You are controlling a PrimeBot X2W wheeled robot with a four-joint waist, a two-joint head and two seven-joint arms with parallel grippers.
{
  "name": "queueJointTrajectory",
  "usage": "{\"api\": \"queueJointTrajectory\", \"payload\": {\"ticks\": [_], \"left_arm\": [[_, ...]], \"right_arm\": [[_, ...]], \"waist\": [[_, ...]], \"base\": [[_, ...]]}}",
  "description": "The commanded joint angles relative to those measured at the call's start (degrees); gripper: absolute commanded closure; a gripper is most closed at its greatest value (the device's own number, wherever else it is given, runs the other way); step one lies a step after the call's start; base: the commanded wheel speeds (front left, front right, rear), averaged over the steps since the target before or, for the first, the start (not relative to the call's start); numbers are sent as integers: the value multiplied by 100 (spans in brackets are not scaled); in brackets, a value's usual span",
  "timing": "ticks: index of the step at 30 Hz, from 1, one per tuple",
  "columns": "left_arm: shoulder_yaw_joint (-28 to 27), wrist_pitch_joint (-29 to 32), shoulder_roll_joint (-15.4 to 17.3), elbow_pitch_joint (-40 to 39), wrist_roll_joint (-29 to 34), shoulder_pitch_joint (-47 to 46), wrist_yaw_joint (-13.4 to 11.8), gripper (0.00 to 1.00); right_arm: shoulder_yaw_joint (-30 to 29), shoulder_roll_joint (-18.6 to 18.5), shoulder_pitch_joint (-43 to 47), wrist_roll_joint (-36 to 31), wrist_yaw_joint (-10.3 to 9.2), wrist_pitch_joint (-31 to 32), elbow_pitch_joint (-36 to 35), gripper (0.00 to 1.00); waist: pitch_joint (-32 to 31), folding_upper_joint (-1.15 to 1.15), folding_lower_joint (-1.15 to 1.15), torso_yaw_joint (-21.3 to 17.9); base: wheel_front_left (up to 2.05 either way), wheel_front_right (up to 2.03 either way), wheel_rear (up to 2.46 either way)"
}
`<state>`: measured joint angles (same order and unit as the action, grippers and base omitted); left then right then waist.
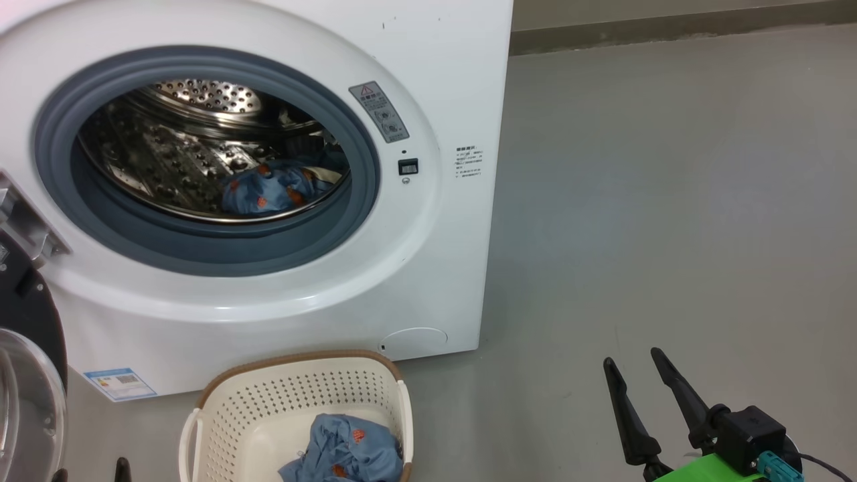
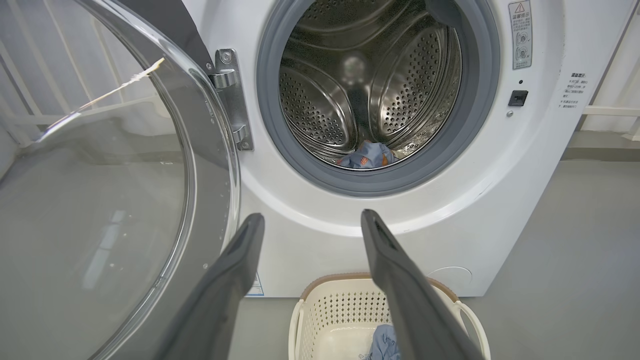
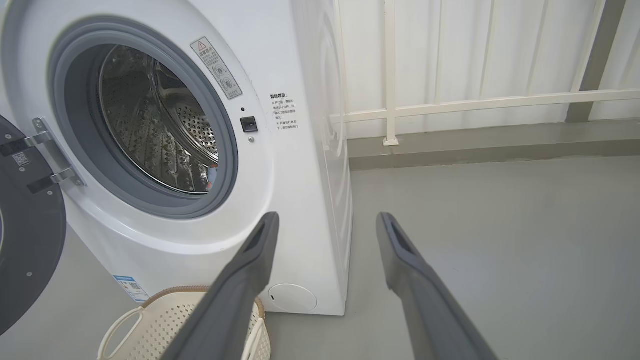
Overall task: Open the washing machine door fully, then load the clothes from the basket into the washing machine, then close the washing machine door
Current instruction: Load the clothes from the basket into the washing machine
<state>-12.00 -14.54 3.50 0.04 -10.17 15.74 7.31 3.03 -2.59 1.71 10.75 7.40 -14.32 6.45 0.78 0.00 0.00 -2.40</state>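
Note:
The washing machine (image 1: 435,268) stands with its door (image 1: 27,375) swung open to the left. One bundle of blue printed clothes (image 1: 274,191) lies in the steel drum. Another blue piece (image 1: 348,455) lies in the cream basket (image 1: 294,358) on the floor in front of the machine. My left gripper (image 2: 311,216) is open and empty, hanging above the basket (image 2: 330,280) and facing the drum beside the glass door (image 2: 100,200). My right gripper (image 1: 632,357) is open and empty over bare floor, right of the machine; its wrist view shows the fingers (image 3: 400,250) spread wide.
Grey floor (image 1: 669,201) stretches to the right of the machine. A white railing (image 3: 475,102) and a low kerb run along the back wall. The open door takes up the space left of the basket.

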Motion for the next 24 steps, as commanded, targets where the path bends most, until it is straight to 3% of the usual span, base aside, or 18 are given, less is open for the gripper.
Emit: {"api": "queueJointTrajectory", "payload": {"ticks": [1, 12, 24], "left_arm": [[-205, -46, 17, -169, 25, -146, 9, 0], [-46, -46, 14, -78, -135, -202, 16, 0], [341, -46, 456, 204, -766, -590, 17, 0]], "right_arm": [[126, -29, -88, 13, 9, -68, -155, 0], [74, -29, -116, 121, 9, -68, -275, 0], [131, -29, -215, 164, 9, -68, -558, 0]], "waist": [[20, 0, 0, -2], [323, 0, 0, -54], [1142, 0, 0, -183]], "base": [[0, 0, 0], [0, 0, 0], [0, 0, 0]]}}
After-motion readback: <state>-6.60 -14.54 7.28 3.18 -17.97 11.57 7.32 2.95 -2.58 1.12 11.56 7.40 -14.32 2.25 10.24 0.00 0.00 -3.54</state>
